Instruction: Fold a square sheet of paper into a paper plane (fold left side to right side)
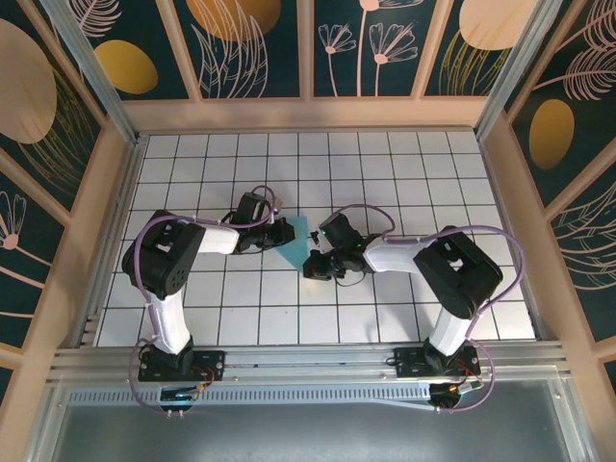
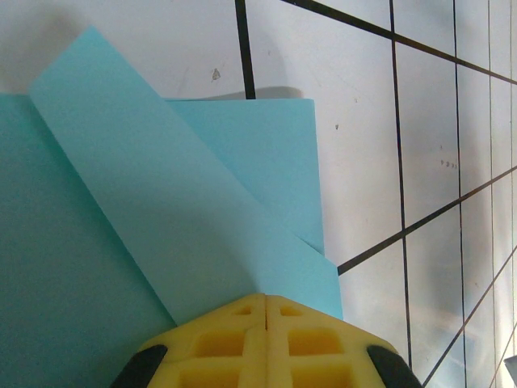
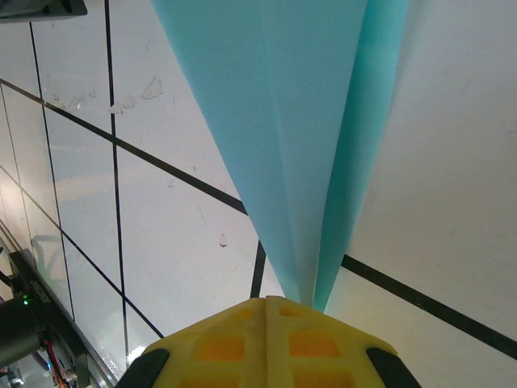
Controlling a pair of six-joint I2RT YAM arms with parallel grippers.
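The teal-blue sheet of paper (image 1: 292,244) lies on the white grid table between the two arms, folded into a pointed dart shape. In the left wrist view its wide end (image 2: 161,210) shows overlapping diagonal flaps. My left gripper (image 2: 266,297) is shut, its yellow fingertips resting on the edge of that end. In the right wrist view the paper (image 3: 299,121) narrows to a tip with a centre crease. My right gripper (image 3: 266,301) is shut, its tips set on that point. From above, the left gripper (image 1: 285,232) and right gripper (image 1: 315,262) meet at the paper from either side.
The white tiled table (image 1: 423,173) with black grid lines is boxed in by wooden walls (image 1: 505,192) on three sides. Purple cables loop along both arms. A metal rail (image 1: 308,361) carrying the arm bases runs along the near edge.
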